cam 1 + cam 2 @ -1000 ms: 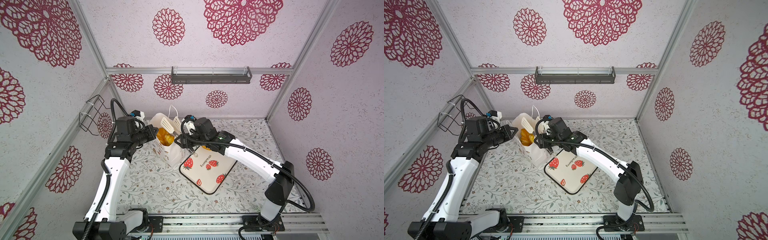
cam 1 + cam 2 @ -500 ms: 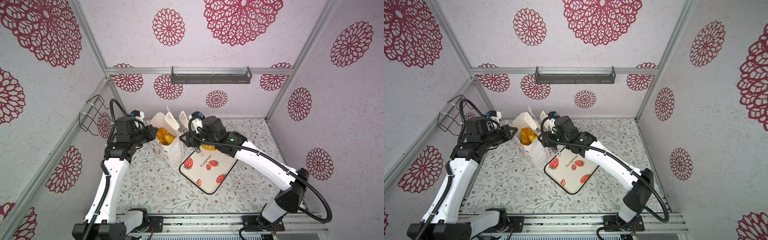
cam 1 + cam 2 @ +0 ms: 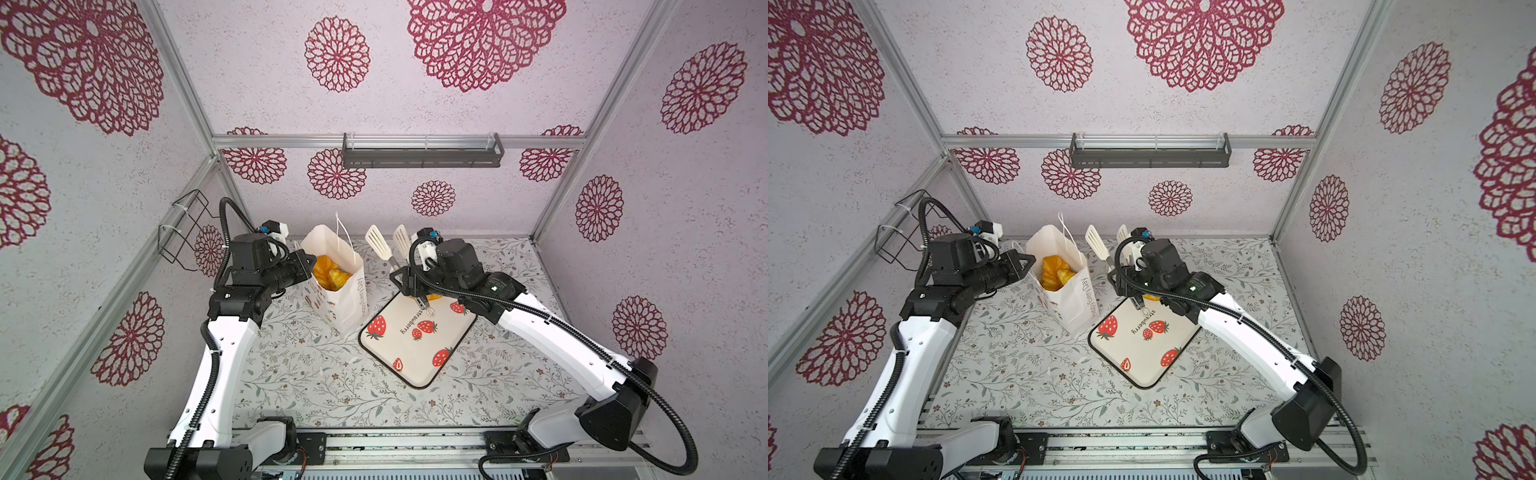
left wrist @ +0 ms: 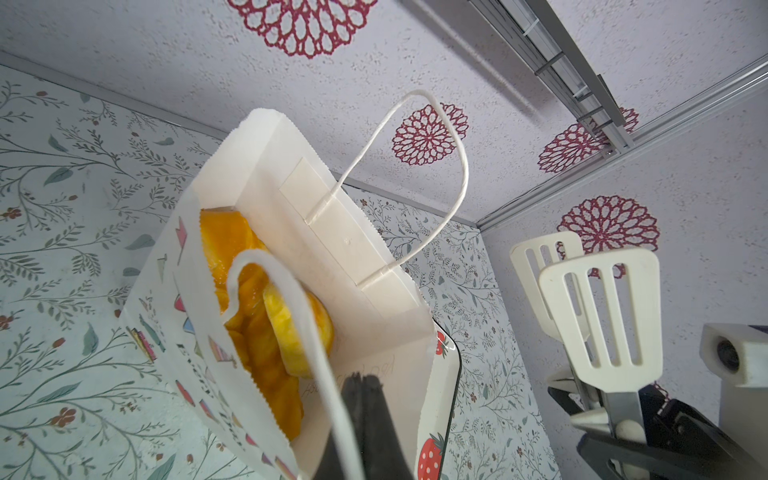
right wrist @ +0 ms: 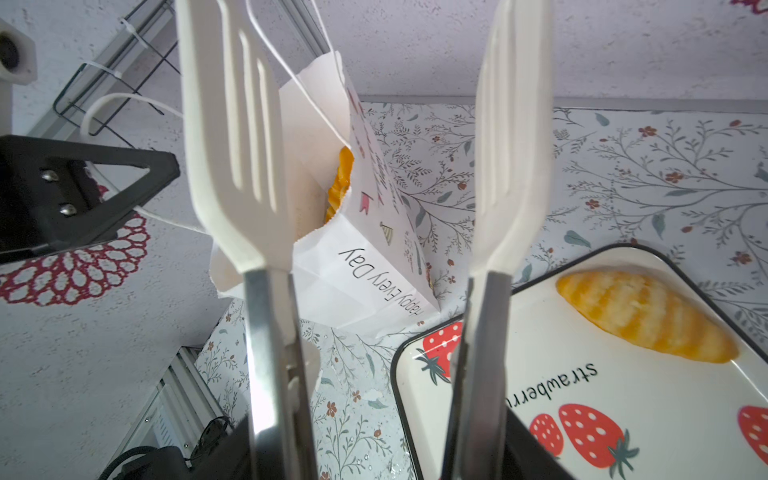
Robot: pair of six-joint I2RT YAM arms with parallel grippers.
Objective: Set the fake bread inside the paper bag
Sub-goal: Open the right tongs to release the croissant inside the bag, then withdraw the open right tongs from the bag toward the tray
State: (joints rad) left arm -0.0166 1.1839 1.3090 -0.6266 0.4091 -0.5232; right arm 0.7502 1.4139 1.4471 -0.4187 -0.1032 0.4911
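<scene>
Now the right tool [image 3: 415,289] grips tongs [image 5: 232,166], blades parted and empty; the left tool [image 4: 365,415] is clamped on the paper bag [image 3: 345,299] handle. Most fake bread [image 4: 257,332] sits in the bag; one piece [image 5: 644,316] lies on the tray [image 3: 453,332], at the bag's four o'clock.

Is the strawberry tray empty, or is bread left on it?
Not empty: one golden pastry lies on the strawberry tray, near its edge.

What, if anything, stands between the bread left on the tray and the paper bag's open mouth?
The bag's upright side wall does. The bread lies alone on the tray; the paper bag beside it is held open by the left hand.
</scene>
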